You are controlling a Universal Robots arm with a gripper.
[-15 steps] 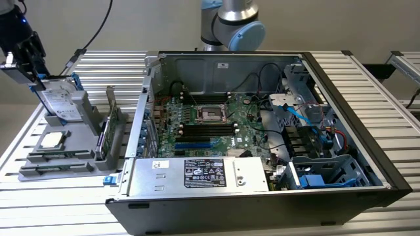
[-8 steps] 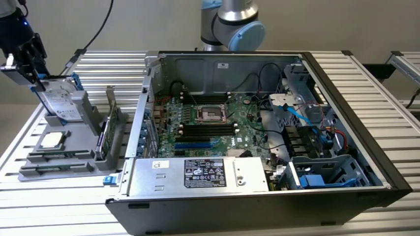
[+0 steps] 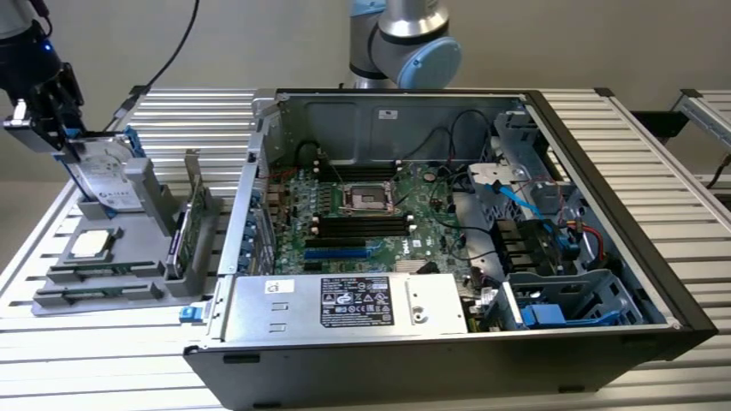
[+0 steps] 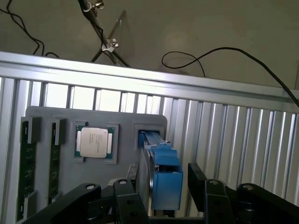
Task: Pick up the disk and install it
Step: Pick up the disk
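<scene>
Gripper (image 4: 163, 171) is wide open, straddling the disk (image 4: 166, 186) with one finger on each side and a gap showing, so it has hold of nothing. Disk stands on edge in its slot in the grey holder (image 3: 137, 248) at the exterior view's left, just beside the square chip (image 4: 93, 142). Holder sits on the slatted table (image 3: 639, 171) next to the open computer case (image 3: 377, 111).

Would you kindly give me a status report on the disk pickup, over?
Claw open, straddling the disk. Disk upright in grey holder, not yet lifted. Nothing between claw and disk.
</scene>
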